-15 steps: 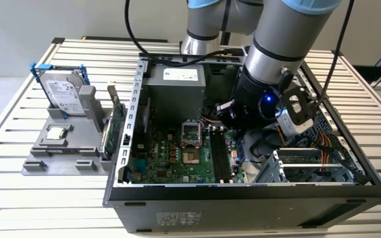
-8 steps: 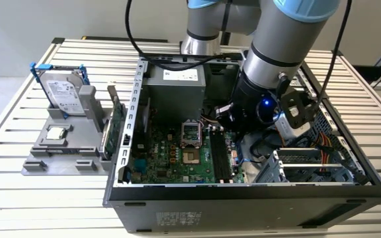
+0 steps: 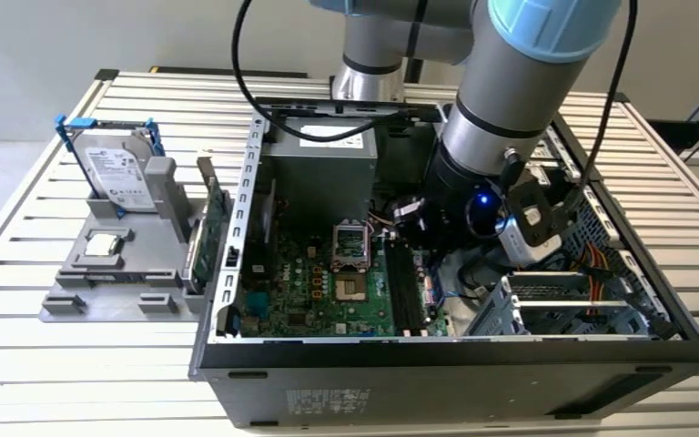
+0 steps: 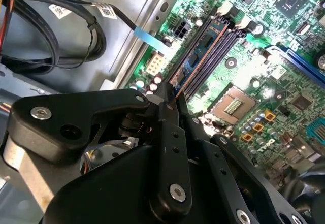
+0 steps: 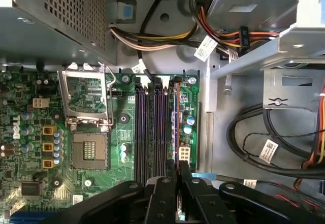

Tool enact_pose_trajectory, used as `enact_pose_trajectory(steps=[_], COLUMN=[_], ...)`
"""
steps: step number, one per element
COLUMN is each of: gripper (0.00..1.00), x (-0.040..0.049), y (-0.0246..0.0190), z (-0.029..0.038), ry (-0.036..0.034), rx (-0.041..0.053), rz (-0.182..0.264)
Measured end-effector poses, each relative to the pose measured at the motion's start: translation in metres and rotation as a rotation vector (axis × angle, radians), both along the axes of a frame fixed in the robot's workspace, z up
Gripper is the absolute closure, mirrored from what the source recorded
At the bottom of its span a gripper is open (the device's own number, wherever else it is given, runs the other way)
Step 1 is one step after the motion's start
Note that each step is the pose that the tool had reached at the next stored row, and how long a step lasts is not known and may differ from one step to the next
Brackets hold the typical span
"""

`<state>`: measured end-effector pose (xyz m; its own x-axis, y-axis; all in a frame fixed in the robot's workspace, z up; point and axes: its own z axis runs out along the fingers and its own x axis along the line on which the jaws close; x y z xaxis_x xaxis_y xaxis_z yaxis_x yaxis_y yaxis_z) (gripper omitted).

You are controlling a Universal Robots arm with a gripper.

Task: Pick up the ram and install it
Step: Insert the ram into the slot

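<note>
Near end of the ram [image 4: 200,51] behind the hand's [image 4: 170,102] black fingers [image 4: 172,148], the ram not yet seated.

— What is seen of the ram [image 4: 199,56]?

— A thin, narrow stick of circuit board is seen in both wrist views, dark blue-green with a copper-coloured long edge and small dark chips along its face.

— How is it posed?

— It is held with a long edge down, upright, lengthwise above the parallel memory slots [image 5: 152,132].

— Is it held?

— Its near end is held by the closed tips of the pincer [image 4: 170,99]. In the first wrist view the ram [image 5: 175,127] is seen edge-on as a slim line. It is not yet seated.
</note>
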<state>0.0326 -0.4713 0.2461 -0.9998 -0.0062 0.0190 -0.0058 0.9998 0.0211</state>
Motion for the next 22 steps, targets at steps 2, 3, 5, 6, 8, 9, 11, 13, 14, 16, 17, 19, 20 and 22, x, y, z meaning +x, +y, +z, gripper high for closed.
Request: enact_pose_trajectory(steps=[2, 3, 5, 6, 8, 9, 11, 13, 14, 16, 17, 19, 20, 22], gripper=[1.0, 1.0, 1.0, 1.0, 1.0, 1.0, 1.0, 1.0, 1.0, 1.0, 1.0, 1.0, 1.0, 1.0], x=[0.0, 0.0, 0.0, 0.0, 0.0, 0.0, 0.0, 0.0, 0.0, 0.0, 0.0, 0.0, 0.0, 0.0], y=[0.0, 0.0, 0.0, 0.0, 0.0, 0.0, 0.0, 0.0, 0.0, 0.0, -0.0001, -0.0001, -0.0001, -0.0002], z=[-0.0011, -0.001, -0.0011, -0.0012, -0.0012, -0.0013, -0.0021, -0.003, -0.0038, -0.0052, -0.0055, -0.0064, -0.007, -0.008], ry=[0.0, 0.0001, 0.0001, 0.0, 0.0, 0.0, -0.0001, 0.0, 0.0, 0.0, 0.0, 0.0, 0.0, 0.0], rx=[-0.0001, -0.0002, -0.0002, -0.0001, -0.0001, -0.0001, 0.0004, 0.0, 0.0, 0.0001, -0.0001, 0.0, 0.0, -0.0001], rz=[0.0, 0.0, 0.0, 0.0, 0.0, 0.0, 0.0, 0.0, 0.0, 0.0, 0.0, 0.001, 0.001, 0.001])
